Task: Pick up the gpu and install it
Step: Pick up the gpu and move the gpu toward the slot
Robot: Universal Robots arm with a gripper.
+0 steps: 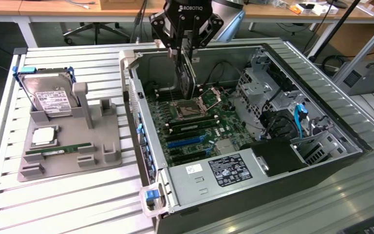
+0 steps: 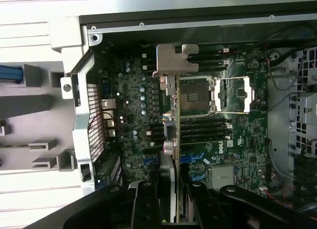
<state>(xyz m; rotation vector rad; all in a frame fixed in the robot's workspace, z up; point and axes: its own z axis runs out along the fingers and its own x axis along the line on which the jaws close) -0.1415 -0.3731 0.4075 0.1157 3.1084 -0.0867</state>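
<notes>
End effector (image 1: 185,48) clamps one gpu (image 1: 187,75), held on edge over one open computer case (image 1: 130,73).

gripper (image 1: 185,50): black | gpu (image 1: 187,78): dark, silver at one end | motherboard (image 1: 203,124): green with blue slots | drive (image 1: 52,97): silver, white label, blue side clips | tray (image 1: 76,141): plain grey | table (image 1: 57,200): white, ribbed | cable (image 1: 297,119): bright blue | case (image 1: 343,146): dark grey
</notes>
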